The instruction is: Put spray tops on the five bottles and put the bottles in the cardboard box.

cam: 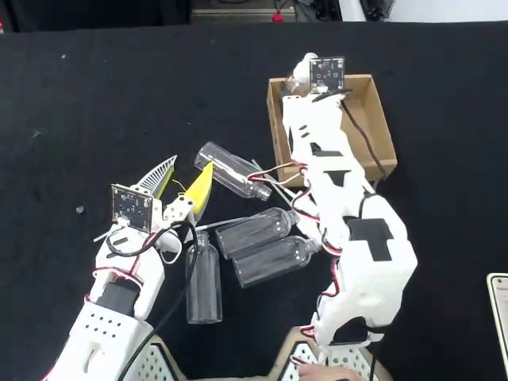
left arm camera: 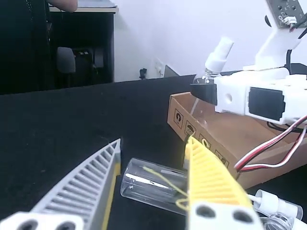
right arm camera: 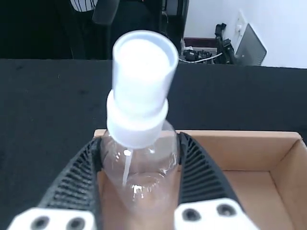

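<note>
My right gripper [right arm camera: 139,143] is shut on a clear bottle [right arm camera: 136,167] with a white spray top [right arm camera: 140,81], held upright over the far left corner of the cardboard box [right arm camera: 230,153]. From above, that bottle [cam: 299,79] sits at the box's [cam: 386,131] back edge. My left gripper [cam: 181,181] is open, its white and yellow fingers pointing at an uncapped bottle [cam: 228,169] lying left of the box. This lying bottle [left arm camera: 153,184] is just beyond the open fingertips, not touched.
Two more bottles [cam: 258,230] [cam: 274,260] lie side by side beside the right arm. Another bottle [cam: 203,278] lies beside the left arm. A white object [cam: 500,305] sits at the table's right edge.
</note>
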Motion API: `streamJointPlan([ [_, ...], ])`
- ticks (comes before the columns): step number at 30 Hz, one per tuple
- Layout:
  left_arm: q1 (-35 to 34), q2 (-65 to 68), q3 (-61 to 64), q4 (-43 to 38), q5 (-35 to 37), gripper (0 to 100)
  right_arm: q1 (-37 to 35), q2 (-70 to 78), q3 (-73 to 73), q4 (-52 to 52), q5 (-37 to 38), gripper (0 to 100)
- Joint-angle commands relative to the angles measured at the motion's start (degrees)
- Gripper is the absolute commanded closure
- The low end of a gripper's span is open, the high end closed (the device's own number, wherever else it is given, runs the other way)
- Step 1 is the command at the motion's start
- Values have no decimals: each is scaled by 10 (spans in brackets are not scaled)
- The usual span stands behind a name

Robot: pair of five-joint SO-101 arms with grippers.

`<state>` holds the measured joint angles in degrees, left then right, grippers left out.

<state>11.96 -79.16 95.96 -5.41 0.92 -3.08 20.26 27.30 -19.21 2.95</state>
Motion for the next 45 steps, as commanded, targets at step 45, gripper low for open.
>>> streamJointPlan([
  [45,1,0,7,-14,-7,787,-44,-13,-29,18,-3,787],
])
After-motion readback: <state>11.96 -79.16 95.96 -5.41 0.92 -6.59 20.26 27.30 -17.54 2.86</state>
